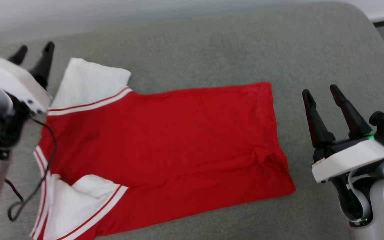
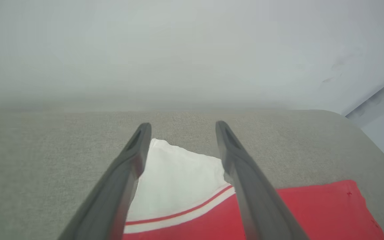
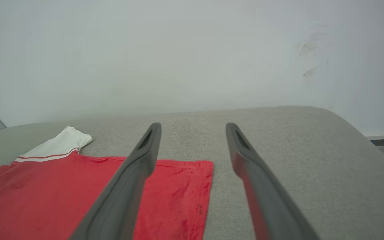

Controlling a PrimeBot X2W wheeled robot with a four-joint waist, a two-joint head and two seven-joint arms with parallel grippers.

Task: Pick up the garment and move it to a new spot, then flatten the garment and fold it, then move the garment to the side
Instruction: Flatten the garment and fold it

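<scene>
Both gaping, left tool (image 1: 37, 46) and right tool (image 1: 320, 89) flank the garment (image 1: 178, 133) (black cable (image 1: 54, 143) overlapping its edge).

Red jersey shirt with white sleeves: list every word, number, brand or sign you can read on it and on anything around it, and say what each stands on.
No readable text anywhere.
Red jersey shirt with white sleeves: the side facing up is plain red with striped trim; no lettering shows.
Tiny dark marks near its hem in the right wrist view: too small to read.
Grey fabric surface: no label or print.
</scene>
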